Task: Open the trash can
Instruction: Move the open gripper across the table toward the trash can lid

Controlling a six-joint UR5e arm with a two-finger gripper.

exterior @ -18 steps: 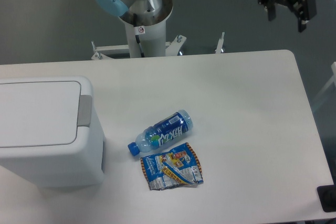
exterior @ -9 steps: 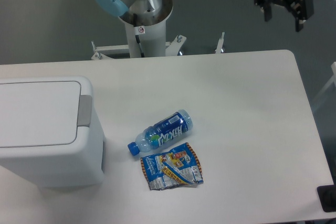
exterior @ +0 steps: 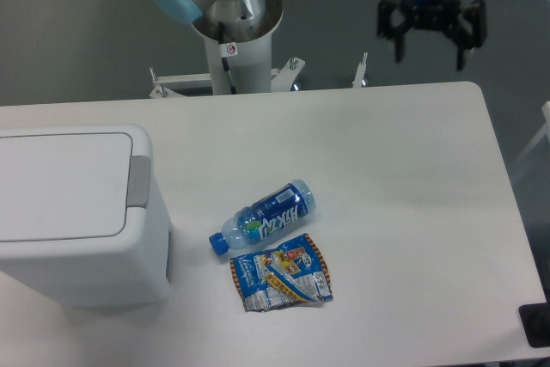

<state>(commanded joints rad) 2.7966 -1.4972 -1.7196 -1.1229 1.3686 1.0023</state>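
Note:
The trash can (exterior: 73, 212) is a large white boxy bin at the left of the table, its flat lid down and a grey tab (exterior: 138, 181) on its right edge. My gripper (exterior: 430, 51) hangs high beyond the table's far edge at the upper right, far from the bin. Its two black fingers are spread wide and hold nothing.
A blue-labelled plastic bottle (exterior: 265, 216) lies on its side mid-table, with a crumpled blue snack wrapper (exterior: 281, 273) just in front of it. The arm's base post (exterior: 232, 49) stands behind the far edge. A dark object (exterior: 536, 326) sits at the table's near right corner.
The gripper has shifted left and slightly down along the far side of the table and turned about its axis, still open. Bin, bottle and wrapper have not moved.

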